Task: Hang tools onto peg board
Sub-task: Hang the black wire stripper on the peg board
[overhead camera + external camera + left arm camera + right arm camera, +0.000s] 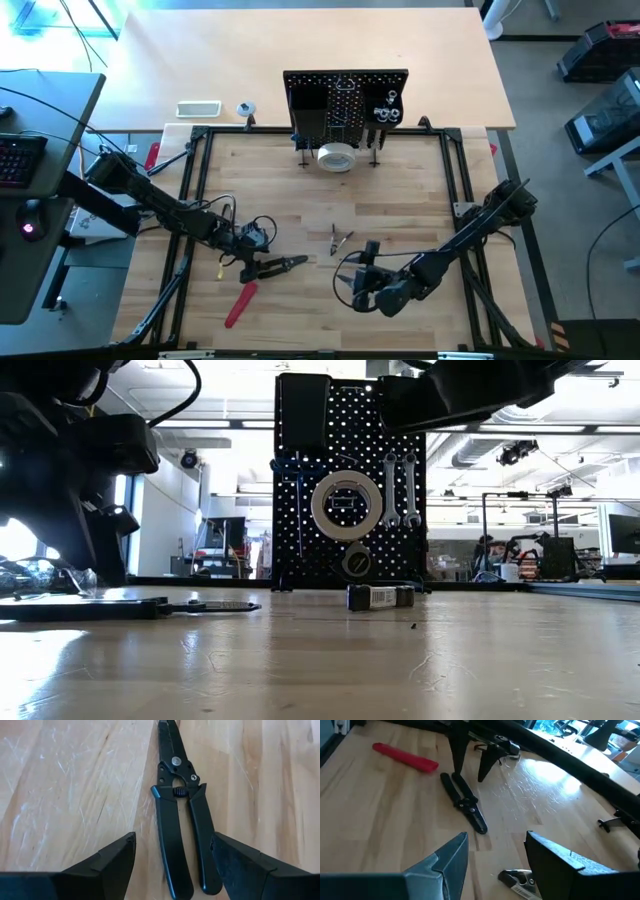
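Black-handled pliers [182, 820] lie flat on the table, also in the high view [283, 265] and the right wrist view [464, 802]. My left gripper [252, 262] is open and points down over the pliers' handles, one finger [116, 861] on each side of them. A red-handled tool [240, 304] lies nearer the front edge. The black peg board [345, 100] stands upright at the far side; a white tape roll [345, 505] and two silver wrenches [399, 490] hang on it. My right gripper [364, 292] is open and empty above the table, right of the pliers.
A small metal tool [340, 238] lies mid-table. A silver tool tip [519, 879] shows below my right gripper. A small dark object [380, 597] lies in front of the peg board. A black frame [190, 190] borders the work area.
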Controlling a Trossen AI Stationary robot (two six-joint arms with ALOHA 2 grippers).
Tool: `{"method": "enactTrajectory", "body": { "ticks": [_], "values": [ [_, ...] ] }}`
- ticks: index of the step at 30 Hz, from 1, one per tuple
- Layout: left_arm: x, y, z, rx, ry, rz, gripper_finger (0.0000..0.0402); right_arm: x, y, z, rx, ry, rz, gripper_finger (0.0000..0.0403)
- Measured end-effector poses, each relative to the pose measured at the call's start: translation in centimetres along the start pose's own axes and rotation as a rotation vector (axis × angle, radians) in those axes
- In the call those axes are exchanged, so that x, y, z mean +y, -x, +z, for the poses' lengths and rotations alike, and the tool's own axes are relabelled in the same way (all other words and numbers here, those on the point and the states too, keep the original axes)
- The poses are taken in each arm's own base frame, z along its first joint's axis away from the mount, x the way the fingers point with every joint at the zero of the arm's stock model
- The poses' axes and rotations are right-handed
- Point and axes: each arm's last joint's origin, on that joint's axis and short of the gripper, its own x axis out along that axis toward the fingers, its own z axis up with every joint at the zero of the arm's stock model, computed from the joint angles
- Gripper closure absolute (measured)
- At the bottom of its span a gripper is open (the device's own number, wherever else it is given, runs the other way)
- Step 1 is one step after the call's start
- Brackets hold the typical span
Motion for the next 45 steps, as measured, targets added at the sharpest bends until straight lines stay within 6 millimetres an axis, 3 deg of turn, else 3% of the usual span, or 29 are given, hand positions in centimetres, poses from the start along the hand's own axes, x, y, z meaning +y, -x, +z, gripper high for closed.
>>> {"method": "enactTrajectory", "body": {
  "ticks": [9,17,22,28,33,37,45],
  "values": [
    [-0.1,0.0,0.0,-0.005,0.006,-0.005,0.0151,-0.3,-0.7,0.4,-0.014,-0.037,0.025,0.0210],
    [-0.4,0.0,0.2,-0.011,-0.016,-0.051,0.0151,-3.2,-6.7,-0.7,0.029,-0.082,0.015,0.0210],
    [-1.0,0.1,0.0,-0.017,-0.028,-0.087,0.0149,-4.3,-10.2,-2.0,0.049,-0.119,0.156,0.0212],
    [-1.8,0.3,-0.6,-0.056,-0.057,-0.041,0.0140,-4.2,-11.8,-3.4,0.083,-0.136,0.371,0.0271],
    [-2.3,0.5,-1.0,-0.100,-0.089,0.010,0.0139,-4.1,-12.8,-2.6,0.041,-0.083,0.358,0.0325],
    [-2.5,0.3,-1.3,-0.110,-0.091,0.023,0.0139,-3.6,-13.6,-1.1,-0.005,-0.028,0.374,0.0334],
    [-2.8,-1.0,-2.4,-0.064,-0.089,0.054,0.0139,-3.7,-17.1,-1.7,0.112,0.021,0.351,0.0335]
  ]
}}
